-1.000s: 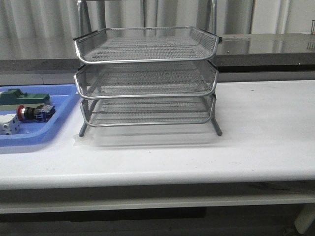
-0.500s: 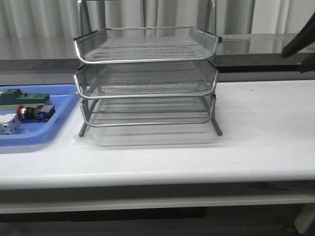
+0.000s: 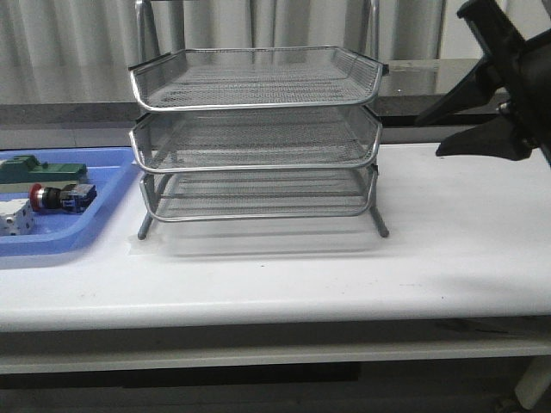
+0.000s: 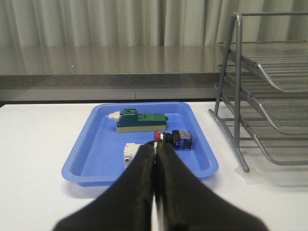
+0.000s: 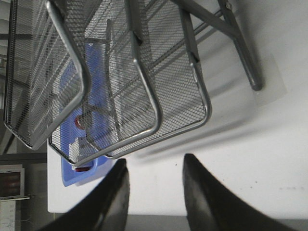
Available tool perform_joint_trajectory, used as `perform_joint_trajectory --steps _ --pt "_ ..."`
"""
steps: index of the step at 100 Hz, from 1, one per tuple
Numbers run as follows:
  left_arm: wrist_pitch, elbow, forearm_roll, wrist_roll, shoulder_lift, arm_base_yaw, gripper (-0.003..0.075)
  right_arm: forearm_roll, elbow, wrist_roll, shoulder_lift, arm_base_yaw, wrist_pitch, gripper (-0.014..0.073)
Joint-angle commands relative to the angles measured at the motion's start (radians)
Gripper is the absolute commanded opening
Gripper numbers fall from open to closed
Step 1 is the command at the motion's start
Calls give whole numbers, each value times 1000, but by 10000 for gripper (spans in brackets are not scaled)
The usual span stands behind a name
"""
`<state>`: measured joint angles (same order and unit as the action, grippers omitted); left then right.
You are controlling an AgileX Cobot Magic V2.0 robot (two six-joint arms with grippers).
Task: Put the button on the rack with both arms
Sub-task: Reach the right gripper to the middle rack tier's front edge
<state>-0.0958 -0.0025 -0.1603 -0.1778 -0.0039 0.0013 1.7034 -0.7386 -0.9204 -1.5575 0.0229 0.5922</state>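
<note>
Pincer positions: right pincer (image 3: 430, 133) partly open beside the rack (image 3: 256, 138), left pincer (image 4: 155, 161) pressed shut and empty.

Lying on its side in the blue tray (image 3: 95, 225) left of the rack, the button (image 3: 60, 197) sits between a green block (image 3: 45, 170) and a white part (image 3: 15, 217). Risks, as I judge them: shut fingers would nudge the round button, which could roll, or catch its close neighbours; the right arm's pincer near the rack could bump a tier on the surface (image 3: 344, 267).
</note>
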Motion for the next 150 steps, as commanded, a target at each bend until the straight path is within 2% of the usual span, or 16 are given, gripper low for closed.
perform_joint_trajectory --steps 1,14,52,111,119,136,150 --pt "72 55 1 -9 -31 2 -21 150 -31 -99 -25 1 97 304" --pt "72 55 1 -9 -31 2 -21 208 -38 -145 -93 15 147 304" --pt "72 55 1 -9 -31 2 -21 220 -155 -151 -201 97 144 304" --pt "72 55 1 -9 -31 2 -21 233 -273 -151 -285 98 138 302" --pt "72 55 1 -9 -31 2 -21 233 -273 -151 -285 98 125 277" --pt "72 55 1 -9 -31 2 -21 233 -273 -151 -285 98 119 167" --pt "72 55 1 -9 -31 2 -21 233 -272 -151 -285 98 119 118"
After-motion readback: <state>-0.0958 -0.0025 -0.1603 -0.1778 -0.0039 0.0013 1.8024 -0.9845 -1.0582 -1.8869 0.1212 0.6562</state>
